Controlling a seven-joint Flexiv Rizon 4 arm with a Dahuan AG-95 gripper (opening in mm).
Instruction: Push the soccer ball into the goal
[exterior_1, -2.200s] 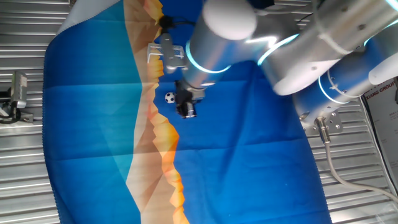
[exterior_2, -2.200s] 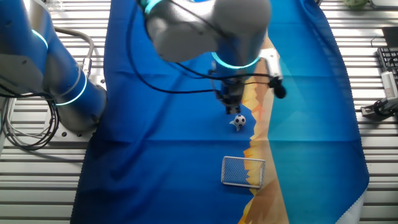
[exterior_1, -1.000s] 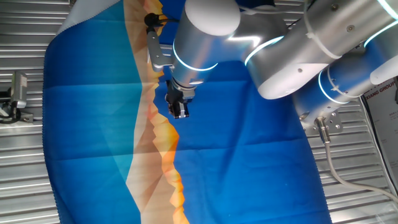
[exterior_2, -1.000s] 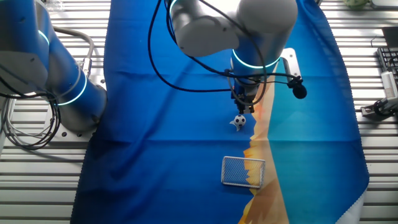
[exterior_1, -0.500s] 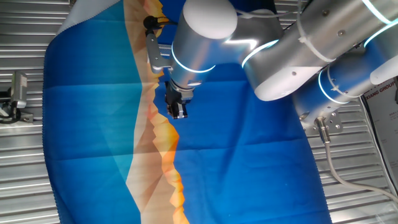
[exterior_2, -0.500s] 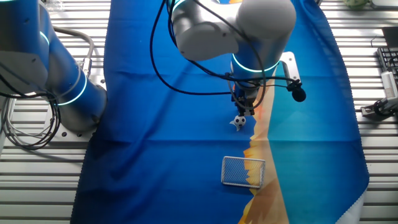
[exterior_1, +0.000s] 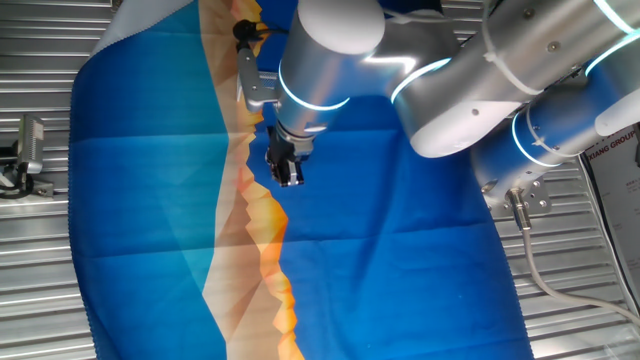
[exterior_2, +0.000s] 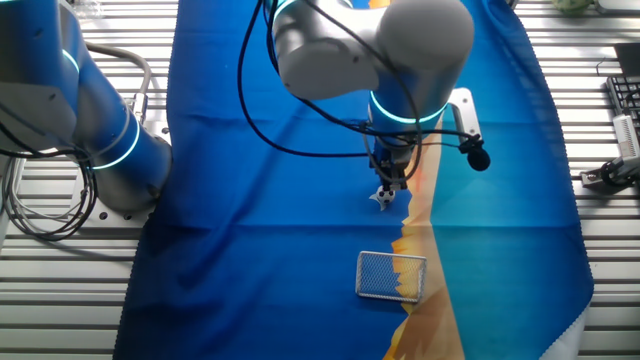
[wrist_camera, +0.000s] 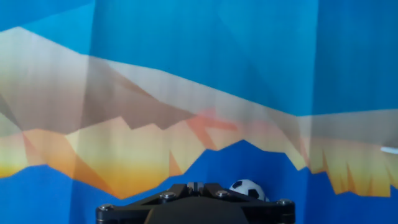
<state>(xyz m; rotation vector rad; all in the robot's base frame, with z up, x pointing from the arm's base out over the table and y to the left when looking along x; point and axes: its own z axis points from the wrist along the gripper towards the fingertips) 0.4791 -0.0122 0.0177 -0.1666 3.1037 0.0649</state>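
Observation:
The soccer ball (wrist_camera: 247, 188), tiny and white with black patches, lies on the blue cloth just right of my gripper (wrist_camera: 194, 186) in the hand view. The jaws are closed together with nothing between them. In the other fixed view the gripper (exterior_2: 391, 184) stands just behind the ball (exterior_2: 381, 198), which only partly shows under the fingertips. The goal (exterior_2: 391, 276), a pale mesh frame, lies on the cloth nearer the camera than the ball. In one fixed view the gripper (exterior_1: 288, 178) hides the ball, and the goal is out of view.
A blue cloth with an orange and tan mountain print (exterior_2: 425, 215) covers the table. The arm's base (exterior_2: 95, 120) stands at the left. A black cable with a small camera (exterior_2: 478, 155) hangs from the wrist. Metal slats and a clamp (exterior_1: 28, 150) lie beyond the cloth.
The gripper has shifted but is still beside the ball, hiding it in one fixed view. In the last half second it has barely shifted. The ball has stayed in place.

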